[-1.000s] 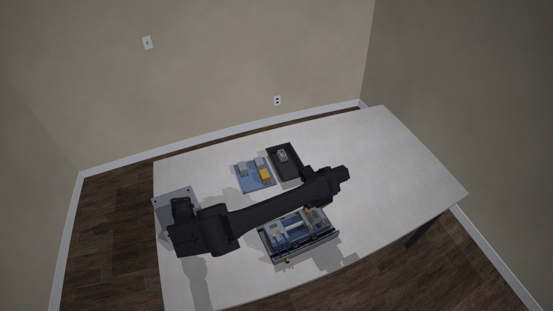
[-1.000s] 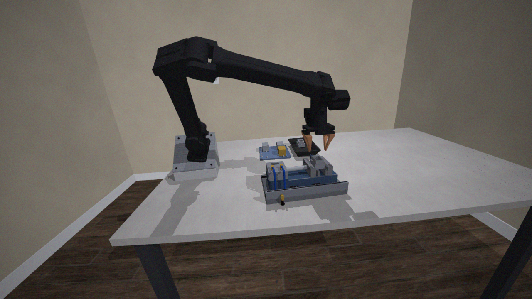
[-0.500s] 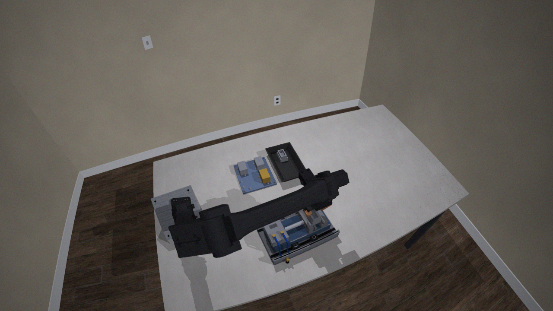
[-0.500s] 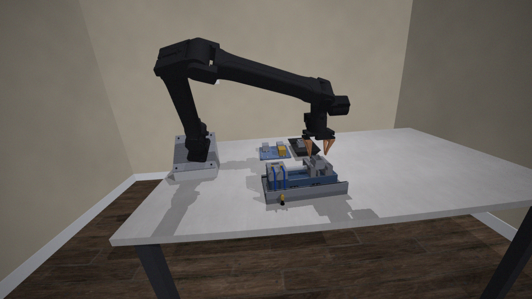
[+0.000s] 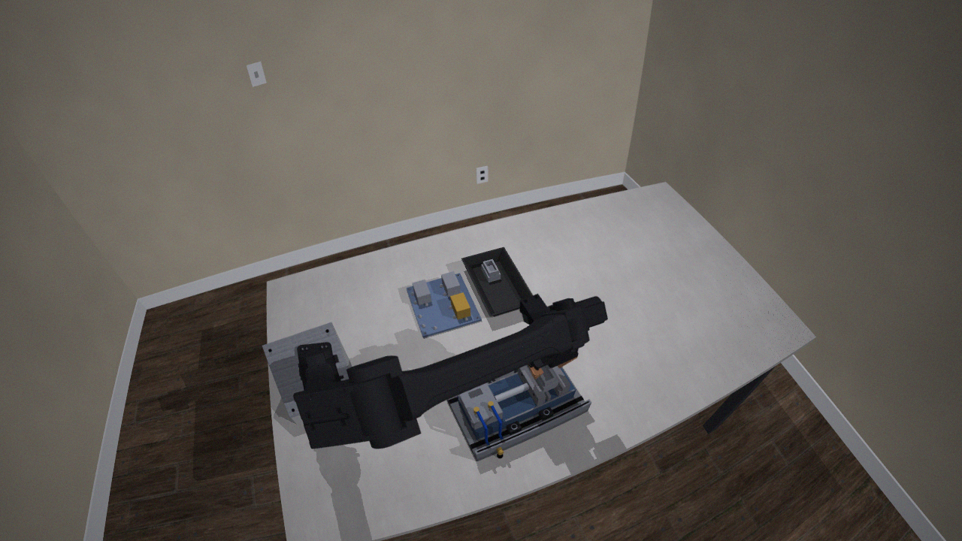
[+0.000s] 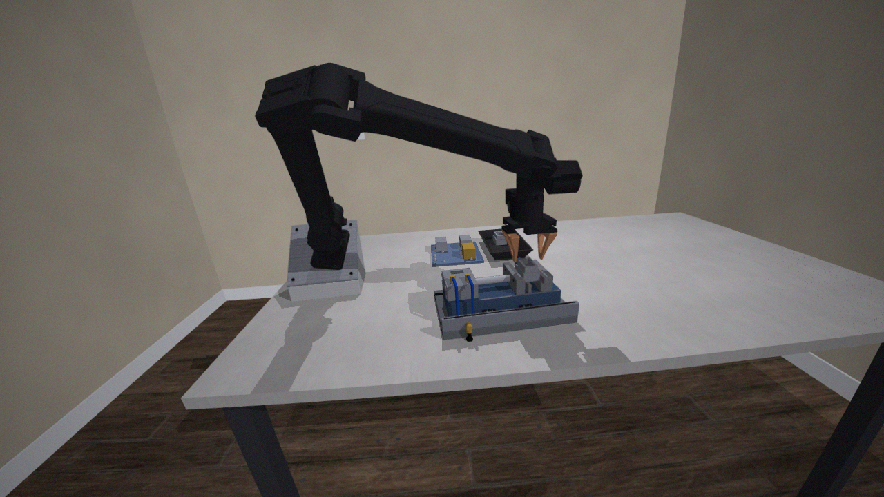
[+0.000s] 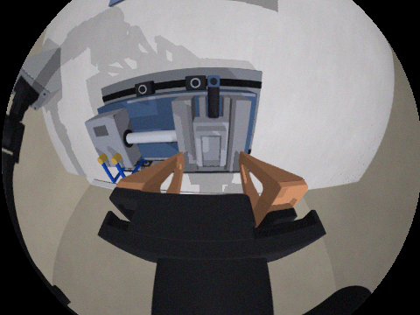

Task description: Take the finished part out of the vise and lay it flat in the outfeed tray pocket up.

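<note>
Claw (image 5: 551, 367) (image 6: 529, 259) (image 7: 211, 156) wide, nothing held, above vise (image 5: 524, 406) (image 6: 501, 299) (image 7: 153, 109) near worktop's (image 5: 673, 269) (image 6: 679, 277) (image 7: 315, 87) near long edge. Finished part (image 5: 550, 379) (image 6: 528, 272) (image 7: 211, 149) between vise jaws, pocket up. Outfeed tray (image 5: 500, 296) (image 6: 499, 252) toward far long edge, similar part (image 5: 491, 270) (image 6: 498, 238) inside.

On my side I count one arm (image 5: 484, 356) (image 6: 432, 123) and one vise (image 5: 518, 403) (image 6: 501, 299) (image 7: 153, 110). There are two grey blocks and one yellow block (image 5: 461, 305) (image 6: 468, 250), one tray (image 5: 497, 301) (image 6: 491, 248), two pocketed parts, two blue hoses, and one table (image 5: 673, 282) (image 6: 679, 277) (image 7: 315, 105).
</note>
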`<state>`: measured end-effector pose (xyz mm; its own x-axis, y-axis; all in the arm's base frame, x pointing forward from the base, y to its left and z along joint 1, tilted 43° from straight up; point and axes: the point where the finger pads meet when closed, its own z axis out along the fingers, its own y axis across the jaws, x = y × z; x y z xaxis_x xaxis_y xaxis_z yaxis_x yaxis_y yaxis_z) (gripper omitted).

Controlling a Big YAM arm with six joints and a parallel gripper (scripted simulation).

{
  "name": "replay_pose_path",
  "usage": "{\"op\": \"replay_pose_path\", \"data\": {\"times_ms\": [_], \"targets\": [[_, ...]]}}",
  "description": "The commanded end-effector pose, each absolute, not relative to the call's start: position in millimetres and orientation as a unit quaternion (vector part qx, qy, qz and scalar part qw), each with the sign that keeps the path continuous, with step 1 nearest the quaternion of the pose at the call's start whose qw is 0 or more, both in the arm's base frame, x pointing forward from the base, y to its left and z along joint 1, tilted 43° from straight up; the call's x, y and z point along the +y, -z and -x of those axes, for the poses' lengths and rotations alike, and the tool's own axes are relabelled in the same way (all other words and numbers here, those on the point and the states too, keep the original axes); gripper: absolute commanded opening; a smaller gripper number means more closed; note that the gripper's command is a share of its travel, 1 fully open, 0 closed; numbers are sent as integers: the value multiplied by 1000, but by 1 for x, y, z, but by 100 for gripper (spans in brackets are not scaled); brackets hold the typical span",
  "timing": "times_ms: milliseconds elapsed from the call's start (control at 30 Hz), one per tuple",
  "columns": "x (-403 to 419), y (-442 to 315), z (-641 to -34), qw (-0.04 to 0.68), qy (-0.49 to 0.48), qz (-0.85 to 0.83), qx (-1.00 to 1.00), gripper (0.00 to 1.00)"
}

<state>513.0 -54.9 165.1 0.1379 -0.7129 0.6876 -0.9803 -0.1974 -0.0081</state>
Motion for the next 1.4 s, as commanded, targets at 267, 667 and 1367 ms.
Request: {"op": "replay_pose_path", "data": {"times_ms": [267, 667, 1367], "targets": [[-54, -165, -519, 227, -290, -719, -589, 64], [-54, -165, -519, 227, -290, -719, -589, 64], [-50, -164, -519, 226, -292, -720, -588, 64]]}}
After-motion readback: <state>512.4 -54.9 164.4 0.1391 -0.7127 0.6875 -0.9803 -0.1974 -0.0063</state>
